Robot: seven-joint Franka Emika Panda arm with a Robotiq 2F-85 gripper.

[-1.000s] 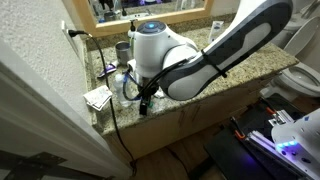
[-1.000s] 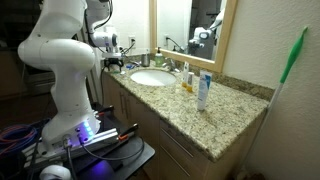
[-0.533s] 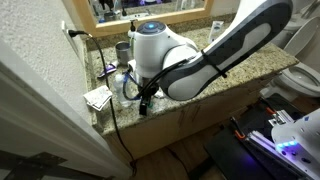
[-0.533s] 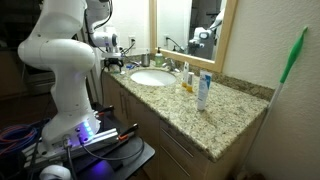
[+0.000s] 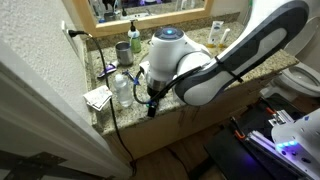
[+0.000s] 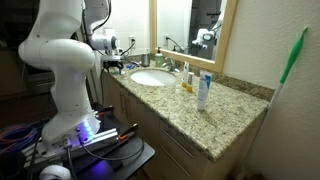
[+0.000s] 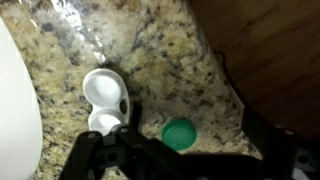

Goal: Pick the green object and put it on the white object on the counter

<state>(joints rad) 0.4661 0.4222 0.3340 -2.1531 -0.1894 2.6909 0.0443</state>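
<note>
Arm (image 5: pixel 215 65): comes in from the right of an exterior view with the elbow high. The forearm slopes down to a wrist at the front edge of the granite tabletop (image 7: pixel 170 60). From the opposite side it reads as an upright white column (image 6: pixel 60 60) at the counter's far end.

Sink basin (image 6: pixel 152 77): whole oval seen in an exterior view. The wrist view catches only a white strip at its left margin (image 7: pixel 15 110).

End effector (image 7: pixel 178 160): points down at the tabletop, fingers (image 7: pixel 88 158) spread wide, nothing held. In an exterior view (image 5: pixel 152 103) it is a small dark shape, and the jaw gap cannot be read there.

White object (image 7: pixel 104 92): lies flat on the granite near the basin strip, just above the left-hand finger in the wrist view.

Green object (image 7: pixel 180 133): lies flat on the tabletop to the right of the white object, near it but apart, within the span of the spread fingers.

Neither piece can be made out in the exterior views. The wrist view is soft, and its lower edge cuts off the fingers.
</note>
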